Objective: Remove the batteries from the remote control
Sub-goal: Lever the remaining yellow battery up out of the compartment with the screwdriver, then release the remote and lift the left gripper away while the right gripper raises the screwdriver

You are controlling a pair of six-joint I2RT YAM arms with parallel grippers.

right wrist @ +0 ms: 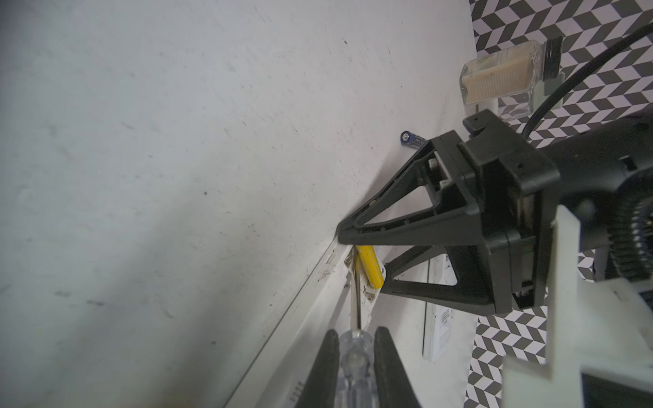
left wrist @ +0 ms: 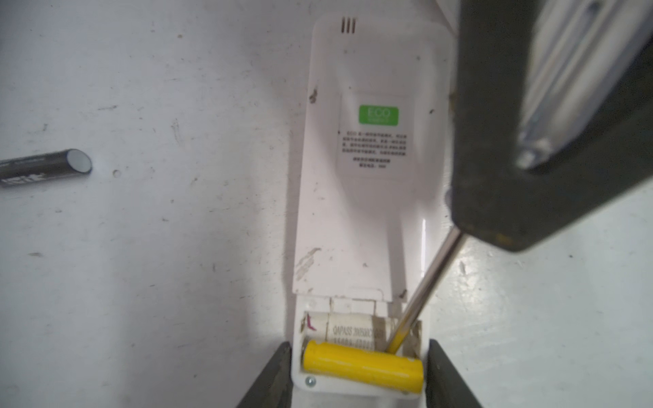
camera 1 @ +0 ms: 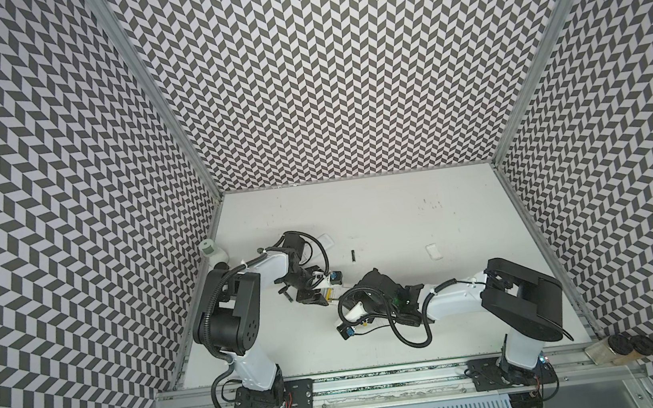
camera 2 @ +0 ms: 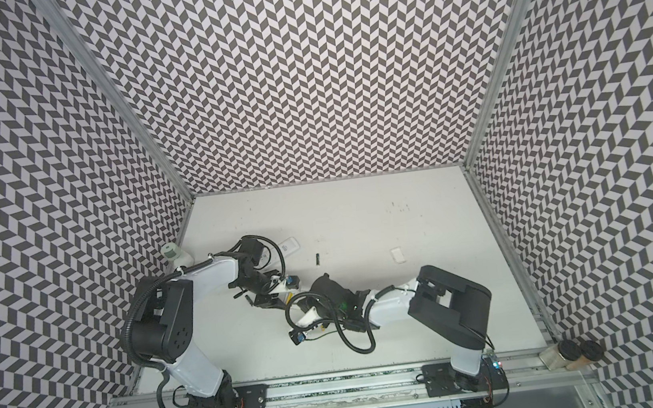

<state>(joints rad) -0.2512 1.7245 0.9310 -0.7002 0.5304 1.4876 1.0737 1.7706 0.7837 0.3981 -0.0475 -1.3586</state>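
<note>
The white remote control (left wrist: pixel 353 219) lies back up with its battery bay open. One yellow battery (left wrist: pixel 364 364) sits in the bay, and the slot beside it holds none. My left gripper (left wrist: pixel 359 353) is shut on the remote's bay end, a jaw on each side. My right gripper (right wrist: pixel 355 339) is shut on a clear-handled screwdriver (right wrist: pixel 354 364). Its metal shaft (left wrist: pixel 424 282) reaches into the bay, with the tip against the yellow battery (right wrist: pixel 371 268). A black battery (left wrist: pixel 46 167) lies loose on the table (camera 1: pixel 352 255). Another dark battery (right wrist: pixel 410 139) lies beyond the left gripper.
A second white remote (camera 2: pixel 288 246) lies behind the left arm and a small white cover (camera 1: pixel 433 251) to the right. A white bottle (camera 1: pixel 213 249) stands at the left wall. Spice jars (camera 1: pixel 621 347) sit at the front right corner.
</note>
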